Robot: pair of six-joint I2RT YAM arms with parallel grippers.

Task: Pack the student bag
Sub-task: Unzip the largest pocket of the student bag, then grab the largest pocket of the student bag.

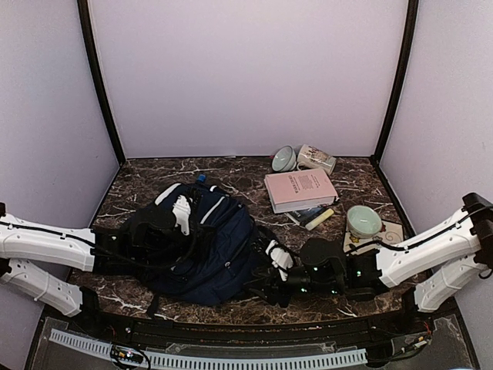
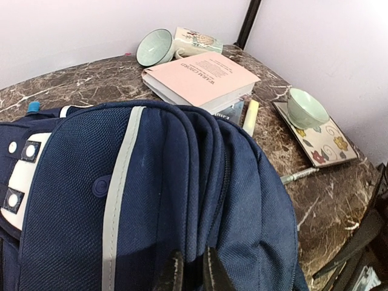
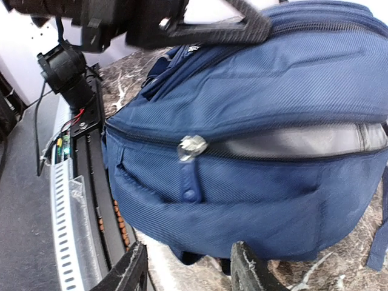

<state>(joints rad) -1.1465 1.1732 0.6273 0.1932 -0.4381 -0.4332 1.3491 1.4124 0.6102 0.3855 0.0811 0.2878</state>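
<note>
The student bag [image 1: 208, 250], a big navy backpack with grey-white stripes, lies on the marble table between both arms. My left gripper [image 1: 183, 220] is on its top. In the left wrist view that gripper [image 2: 193, 270] is shut on a fold of the bag's fabric [image 2: 151, 182] beside a zip. My right gripper [image 1: 273, 258] is at the bag's right side. In the right wrist view it [image 3: 191, 270] stands open just short of the bag [image 3: 273, 194], holding nothing. A metal zip pull [image 3: 193, 148] with a blue tab hangs above it. The zip gapes and shows grey lining [image 3: 291, 142].
A pink book [image 1: 299, 189] lies right of the bag, with a yellow highlighter [image 1: 320, 218] beside it. A tipped mug [image 1: 316, 158] and a green bowl [image 1: 283, 159] lie at the back. A green cup [image 1: 363, 221] sits on a floral plate [image 1: 391, 231]. A pen [image 2: 297, 176] lies near the bag.
</note>
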